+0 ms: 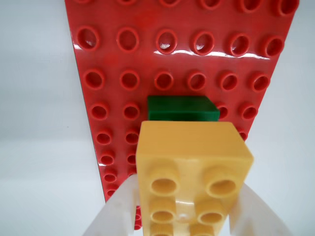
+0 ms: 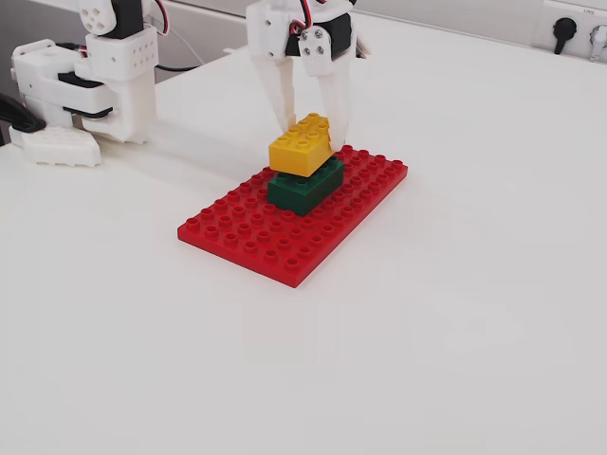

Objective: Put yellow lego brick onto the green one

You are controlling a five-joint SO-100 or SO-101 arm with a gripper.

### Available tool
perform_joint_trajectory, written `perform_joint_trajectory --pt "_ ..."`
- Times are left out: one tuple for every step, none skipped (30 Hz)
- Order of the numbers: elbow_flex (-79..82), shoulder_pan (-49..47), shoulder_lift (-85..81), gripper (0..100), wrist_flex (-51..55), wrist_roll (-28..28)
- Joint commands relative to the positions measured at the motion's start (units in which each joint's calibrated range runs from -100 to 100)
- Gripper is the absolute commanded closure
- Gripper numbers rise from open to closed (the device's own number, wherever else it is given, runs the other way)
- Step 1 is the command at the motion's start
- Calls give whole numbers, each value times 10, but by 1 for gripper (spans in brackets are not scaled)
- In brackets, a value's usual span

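The yellow lego brick (image 2: 299, 152) is held just above the green one (image 2: 303, 192), which stands on a red studded baseplate (image 2: 247, 237). It is slightly tilted and is shifted a little to the left in the fixed view. My white gripper (image 2: 313, 133) comes down from above, its two fingers pressed against the yellow brick's sides at its far end. In the wrist view the yellow brick (image 1: 192, 147) fills the lower middle between the fingers of the gripper (image 1: 189, 184). Only a strip of the green brick (image 1: 182, 108) shows beyond it, on the baseplate (image 1: 123, 59).
The arm's white base (image 2: 95, 85) stands at the back left of the white table. A wall socket (image 2: 564, 28) is at the back right. White table surface surrounds the baseplate on all sides.
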Motion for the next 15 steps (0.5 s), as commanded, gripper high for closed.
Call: perform_joint_trajectory --pt "-18 6 -3 89 2 1" --pt "-17 6 -3 89 1 0" --pt "-16 6 -3 89 0 -1" --pt "-15 6 -3 89 -2 -2" --pt "-14 7 -2 89 -3 -2" --pt "-14 11 -2 89 -3 -2" --pt "-14 14 -2 89 -4 -2" --pt "-14 17 -2 89 -5 -2" --pt "-14 20 -2 89 -5 -2" --pt "-12 23 -2 89 -5 -2" --pt "-6 25 -2 88 -7 0" --pt "-2 25 -2 88 -8 0" --pt "4 24 -2 88 -8 -1" --pt "9 22 -2 88 -12 -1" --pt "16 21 -2 88 -20 -2"
